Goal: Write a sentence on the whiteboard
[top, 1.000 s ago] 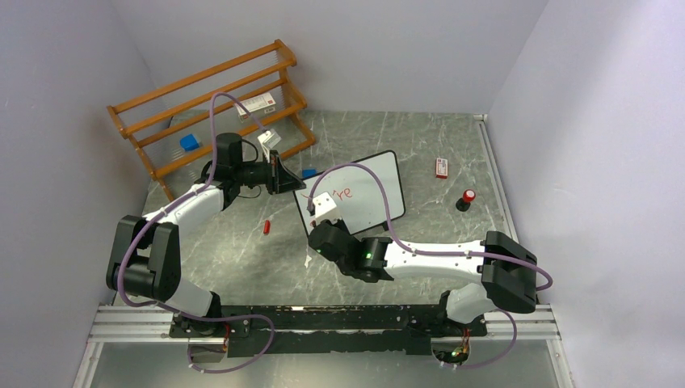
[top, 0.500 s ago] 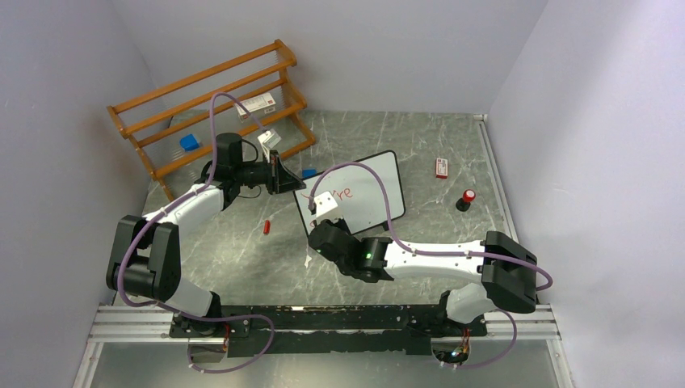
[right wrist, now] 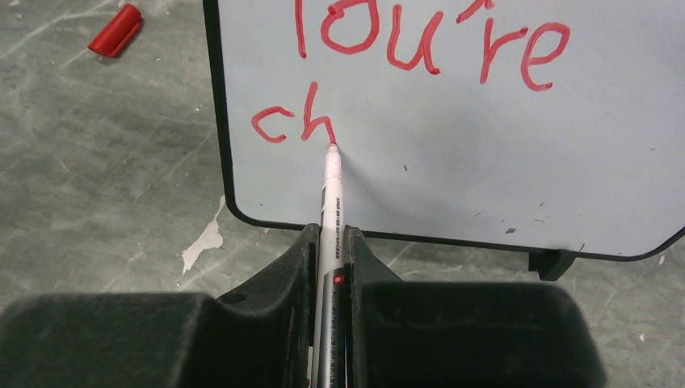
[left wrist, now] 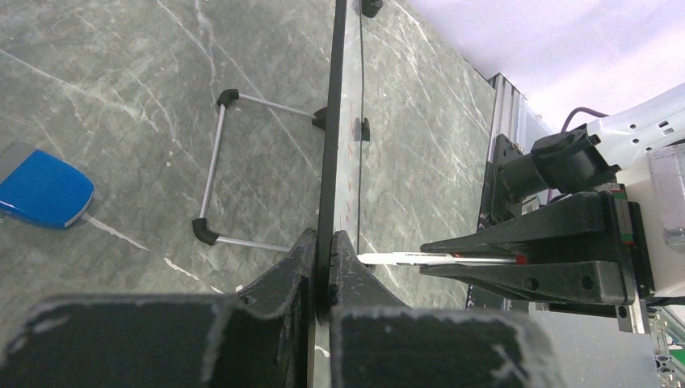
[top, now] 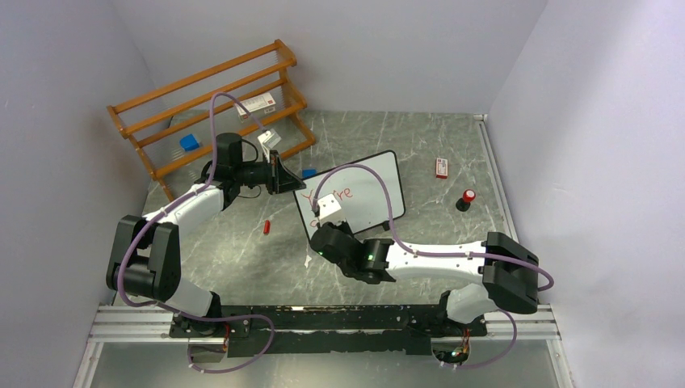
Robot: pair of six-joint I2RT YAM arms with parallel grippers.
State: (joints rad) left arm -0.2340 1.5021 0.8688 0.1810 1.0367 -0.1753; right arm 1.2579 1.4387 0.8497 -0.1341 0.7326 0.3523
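Grey marbled table point(top: 242, 250) carries a white black-framed whiteboard point(top: 371, 182) ahead of the right fingers point(right wrist: 275, 283), a red cylindrical cap point(right wrist: 115, 30) left of them, and a red-white box point(top: 441, 167) well right.

Red sentence point(right wrist: 428, 44) on the whiteboard point(right wrist: 485, 162) reads "You're". At seven o'clock from it: "ch". Print on the marker point(right wrist: 331, 202) is too small to read.

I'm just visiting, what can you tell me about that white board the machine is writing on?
The whiteboard is a white rectangle with a thin black frame and rounded corners, propped on the grey table by a wire stand behind it. Red lettering reads "You're", with "ch" begun below. The left hand pinches its edge; the marker in the right hand touches it at the "h".
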